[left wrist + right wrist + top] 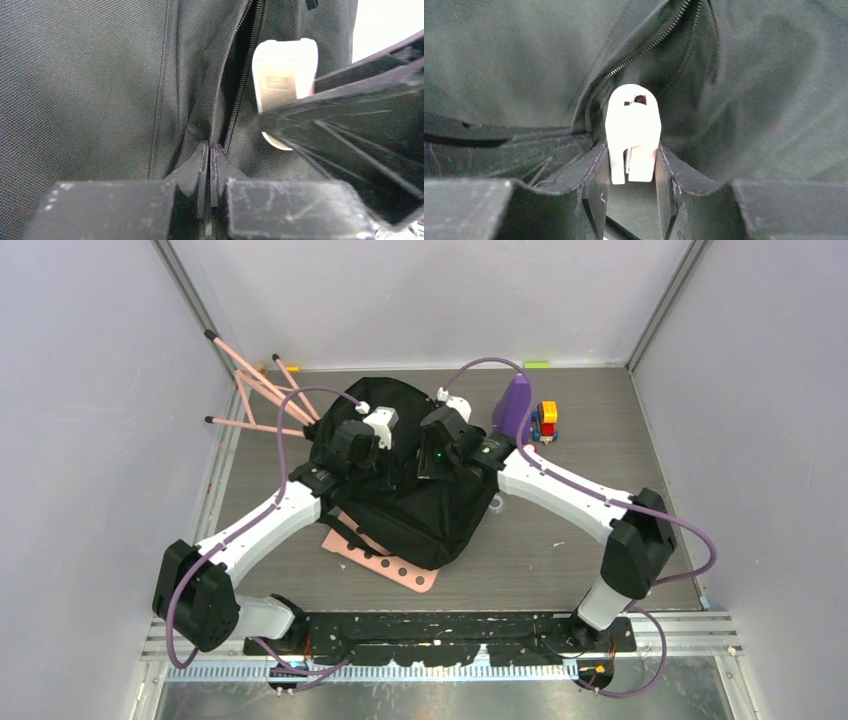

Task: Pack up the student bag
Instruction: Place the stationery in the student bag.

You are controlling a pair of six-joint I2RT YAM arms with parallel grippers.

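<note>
The student bag, a black fabric backpack, lies in the middle of the table. Its zipper is partly open. My left gripper is on top of the bag. In the left wrist view its jaws are shut, pinching the bag fabric beside the zipper. My right gripper is just to its right, shut on a small white plastic object and holding it at the zipper opening. The white object also shows in the left wrist view, with a right finger in front of it.
A pink perforated board lies under the bag's near edge. A pink stick frame stands at the back left. A purple object and a colourful block toy stand at the back right. Grey walls enclose the table.
</note>
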